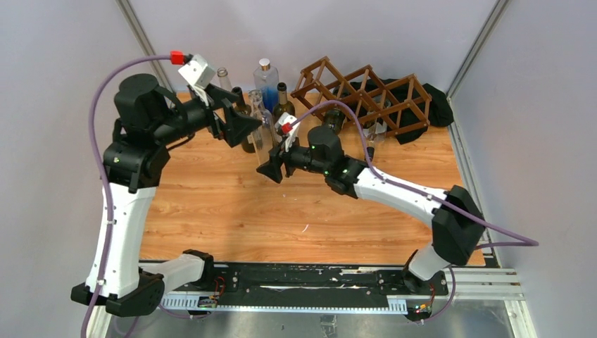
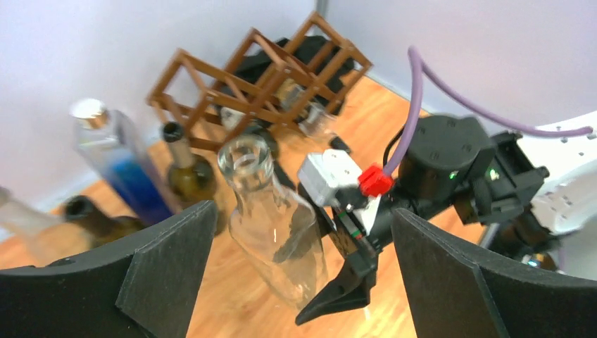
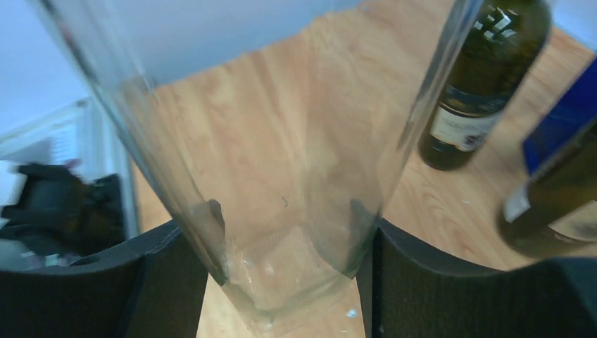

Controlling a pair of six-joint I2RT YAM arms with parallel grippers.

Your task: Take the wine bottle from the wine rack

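Two grippers are by the clear wine bottle (image 2: 271,225): the right gripper (image 3: 285,239) squeezes its lower part from both sides, and the left gripper (image 2: 303,215) has its jaws wide apart, holding nothing. One dark bottle (image 3: 486,63) nearby has a white label, too blurry to read. The clear bottle is out of the brown wine rack (image 1: 366,95), which sits far right on the light wooden table (image 1: 232,204) between pale grey walls (image 1: 70,56).

Left gripper (image 2: 303,217): jaws wide apart, gripping nothing.
Clear bottle (image 2: 271,222): ahead, framed between the jaws, open mouth uppermost.
Right gripper (image 2: 320,278): one black finger against the clear bottle's lower side; the other is hidden.
Rack (image 2: 246,74): behind, on the table (image 2: 384,116).
Blue bottle (image 2: 123,158), green bottle (image 2: 184,172): left of the clear bottle.
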